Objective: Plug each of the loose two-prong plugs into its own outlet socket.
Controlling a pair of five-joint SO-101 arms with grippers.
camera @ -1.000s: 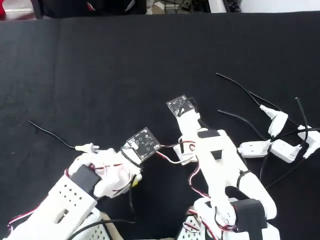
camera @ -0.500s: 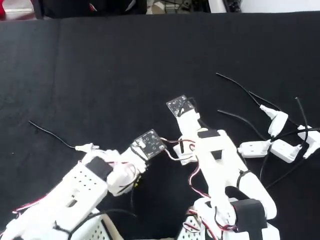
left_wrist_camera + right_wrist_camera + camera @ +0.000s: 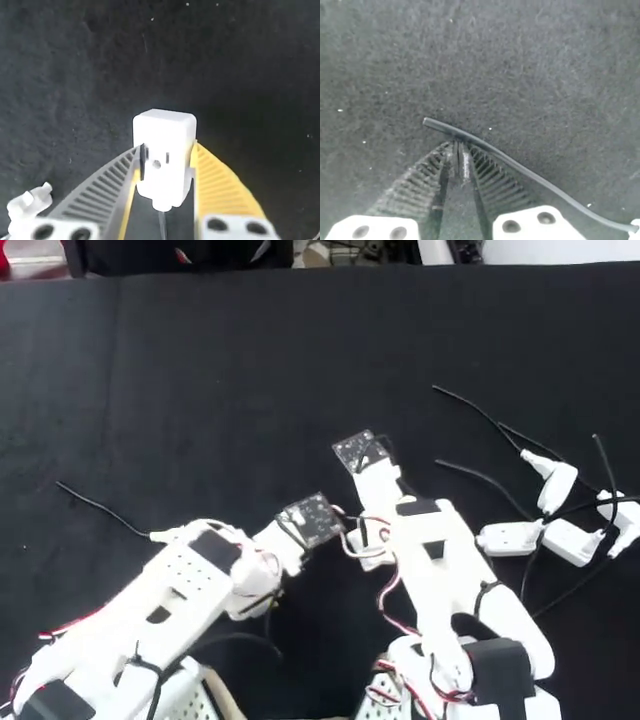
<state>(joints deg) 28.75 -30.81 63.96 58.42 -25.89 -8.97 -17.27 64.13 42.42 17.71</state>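
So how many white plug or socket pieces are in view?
6. Four on the right: top plug, left block, middle block, edge piece. One plug by the left arm; one socket in the left jaws. Arms may hide others.

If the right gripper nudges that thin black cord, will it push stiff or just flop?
Probably flops: the cord is thin and lies in a loose curve. Likely light, so it may slide across the cloth rather than resist.
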